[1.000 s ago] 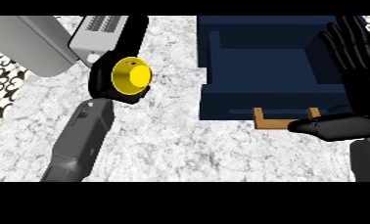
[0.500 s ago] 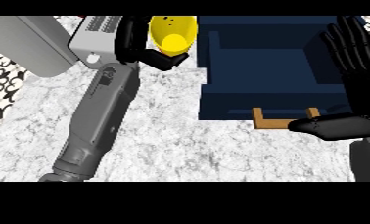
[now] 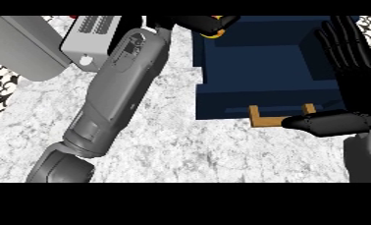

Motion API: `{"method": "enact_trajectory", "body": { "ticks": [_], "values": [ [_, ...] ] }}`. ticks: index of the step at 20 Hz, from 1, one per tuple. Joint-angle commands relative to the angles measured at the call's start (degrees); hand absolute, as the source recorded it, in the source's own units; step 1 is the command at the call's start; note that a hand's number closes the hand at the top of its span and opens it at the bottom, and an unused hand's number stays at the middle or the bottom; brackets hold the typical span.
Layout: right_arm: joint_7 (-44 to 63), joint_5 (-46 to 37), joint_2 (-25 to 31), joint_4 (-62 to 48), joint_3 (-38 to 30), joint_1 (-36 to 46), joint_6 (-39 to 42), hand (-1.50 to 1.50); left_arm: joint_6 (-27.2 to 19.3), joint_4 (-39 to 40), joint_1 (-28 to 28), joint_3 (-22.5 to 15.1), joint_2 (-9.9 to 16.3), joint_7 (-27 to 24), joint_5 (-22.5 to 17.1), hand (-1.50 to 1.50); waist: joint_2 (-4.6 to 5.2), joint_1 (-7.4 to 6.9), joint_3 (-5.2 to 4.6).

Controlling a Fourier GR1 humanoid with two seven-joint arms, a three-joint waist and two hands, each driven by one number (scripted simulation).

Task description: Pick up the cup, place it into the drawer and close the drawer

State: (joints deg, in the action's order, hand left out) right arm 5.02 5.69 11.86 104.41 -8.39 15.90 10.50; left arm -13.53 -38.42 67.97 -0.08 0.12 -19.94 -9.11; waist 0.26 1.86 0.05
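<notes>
Only a sliver of the yellow cup [image 3: 212, 34] shows at the top of the head view, under the curled fingers of my left hand [image 3: 205, 23], which is shut on it. It hangs over the far left corner of the open dark blue drawer [image 3: 217, 103]. The drawer's wooden handle [image 3: 264, 120] faces me. My right hand [image 3: 346, 52] rests open at the drawer's right side, fingers up, its thumb near the handle. My left forearm [image 3: 119, 89] stretches diagonally over the counter.
A grey toaster-like appliance [image 3: 88, 40] stands at the back left beside a larger grey box [image 3: 29, 52]. The marble counter [image 3: 188, 150] spreads in front of the drawer.
My left hand has carried the cup up and to the right, from the counter near the appliance to the drawer's far left corner. The right hand has stayed still.
</notes>
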Motion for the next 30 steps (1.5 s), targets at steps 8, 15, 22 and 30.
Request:
{"method": "enact_trajectory", "body": {
  "ticks": [8, 15, 22, 30],
  "values": [
    [-1.04, 2.78, 1.91, -2.08, -1.24, 2.62, 3.06, -1.50, -8.57, 18.28, 11.37, -10.49, -0.12, 6.99, -6.13, 1.50, 0.98, 4.09, 0.08],
    [0.30, 2.65, 0.56, -1.81, 1.39, 5.42, 2.98, -1.50, -2.18, 21.67, 8.38, -18.07, -0.12, 8.89, -7.87, 1.50, 1.98, 8.29, 0.09],
    [-1.21, 4.05, -0.08, -4.18, 2.46, 7.98, 4.78, -1.50, -1.79, 19.13, 3.88, -20.66, -0.12, 4.49, -12.08, -1.50, 2.77, 9.93, 0.03],
    [0.27, 13.11, -0.42, -3.83, 10.64, 8.25, 17.75, 1.50, 0.52, 14.11, 4.33, -16.57, -0.12, -2.07, -21.82, -1.50, 2.68, 9.64, -0.04]
  ]
}}
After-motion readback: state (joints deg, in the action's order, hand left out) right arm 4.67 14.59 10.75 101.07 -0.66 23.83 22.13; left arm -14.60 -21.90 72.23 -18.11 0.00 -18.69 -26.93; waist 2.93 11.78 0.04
